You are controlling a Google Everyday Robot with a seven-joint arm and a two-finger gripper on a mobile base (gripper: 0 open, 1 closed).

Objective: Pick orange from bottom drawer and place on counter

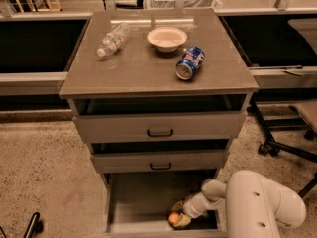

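Note:
The orange (173,218) lies near the front of the open bottom drawer (136,202), right of its middle. My gripper (181,214) reaches down into that drawer from the right, at the end of my white arm (257,205), and is right against the orange's right side. The counter (143,71) is the glossy grey-brown top of the cabinet, high above the drawer.
On the counter lie a plastic bottle (112,39), a white bowl (167,37) and a blue soda can (189,63) on its side. The two upper drawers (159,128) stand slightly open above the bottom one. A chair base (282,145) stands on the floor at the right.

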